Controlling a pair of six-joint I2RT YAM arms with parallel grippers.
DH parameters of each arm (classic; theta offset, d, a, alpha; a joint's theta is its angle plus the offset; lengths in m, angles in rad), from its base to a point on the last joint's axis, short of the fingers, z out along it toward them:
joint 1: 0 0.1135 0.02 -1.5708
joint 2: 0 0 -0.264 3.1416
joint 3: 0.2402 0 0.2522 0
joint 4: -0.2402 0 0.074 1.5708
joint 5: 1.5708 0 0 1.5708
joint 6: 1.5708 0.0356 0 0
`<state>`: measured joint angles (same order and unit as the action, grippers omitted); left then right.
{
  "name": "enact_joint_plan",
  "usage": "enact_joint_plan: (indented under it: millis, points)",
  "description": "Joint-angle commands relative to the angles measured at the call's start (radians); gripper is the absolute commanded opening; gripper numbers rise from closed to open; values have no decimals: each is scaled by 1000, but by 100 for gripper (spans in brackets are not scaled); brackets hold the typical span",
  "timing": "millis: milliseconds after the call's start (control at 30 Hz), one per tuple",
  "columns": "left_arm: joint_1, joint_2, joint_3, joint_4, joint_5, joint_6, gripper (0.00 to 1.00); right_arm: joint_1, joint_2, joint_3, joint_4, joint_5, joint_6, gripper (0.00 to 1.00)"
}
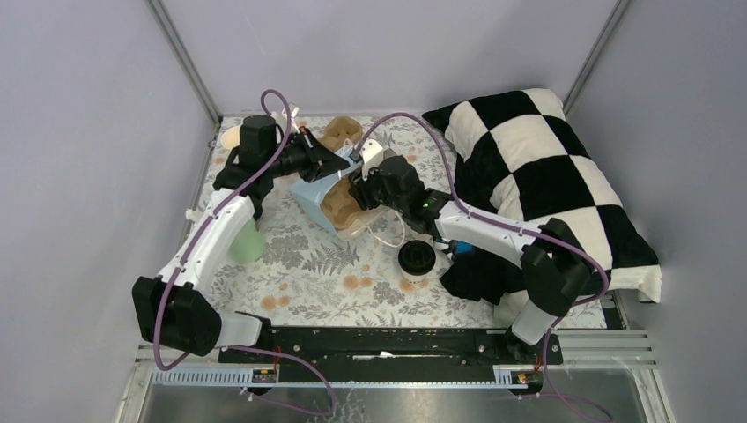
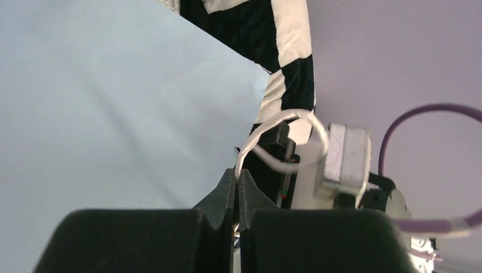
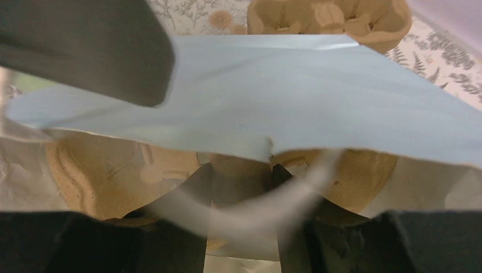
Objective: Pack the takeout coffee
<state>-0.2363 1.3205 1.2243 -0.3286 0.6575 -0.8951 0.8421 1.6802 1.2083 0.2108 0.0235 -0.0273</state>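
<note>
One takeout coffee cup (image 1: 416,258), white with a black lid, stands on the table right of centre, untouched by either gripper. The blue bag (image 1: 308,189) lies on its side at the back middle, mouth toward the right arm. My left gripper (image 1: 342,160) (image 2: 237,170) is shut on the bag's white handle (image 2: 284,120) and holds the upper edge up. My right gripper (image 1: 359,196) (image 3: 241,170) is at the bag's mouth, jaws partly open around the middle ridge of a brown cardboard cup carrier (image 3: 91,170) that sits partly inside the bag (image 3: 284,96).
A second cardboard carrier (image 1: 342,132) lies behind the bag. A mint-green cup (image 1: 248,242) stands by the left arm, cream cups (image 1: 231,137) at the back left. A checkered pillow (image 1: 546,176) fills the right side, with black cloth (image 1: 480,275) at its front.
</note>
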Motion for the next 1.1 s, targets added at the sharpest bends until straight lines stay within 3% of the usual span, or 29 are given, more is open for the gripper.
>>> enact_joint_plan:
  millis: [0, 133, 433, 733, 967, 1067]
  points:
    - [0, 17, 46, 14, -6, -121, 0, 39, -24, 24, 57, 106, -75, 47]
    - [14, 41, 85, -85, 16, -176, 0, 57, -37, 70, -55, 143, -141, 50]
    - [103, 13, 59, -234, 97, -355, 0, 88, -68, 174, -285, 79, -86, 54]
    - [130, -14, 33, -190, 207, -551, 0, 98, -11, 347, -504, 81, -44, 59]
    - [130, 20, 28, -181, 170, -488, 0, 98, -58, 301, -459, 27, -3, 60]
    - [131, 32, 52, -220, 136, -423, 0, 97, -113, 295, -473, 81, 62, 69]
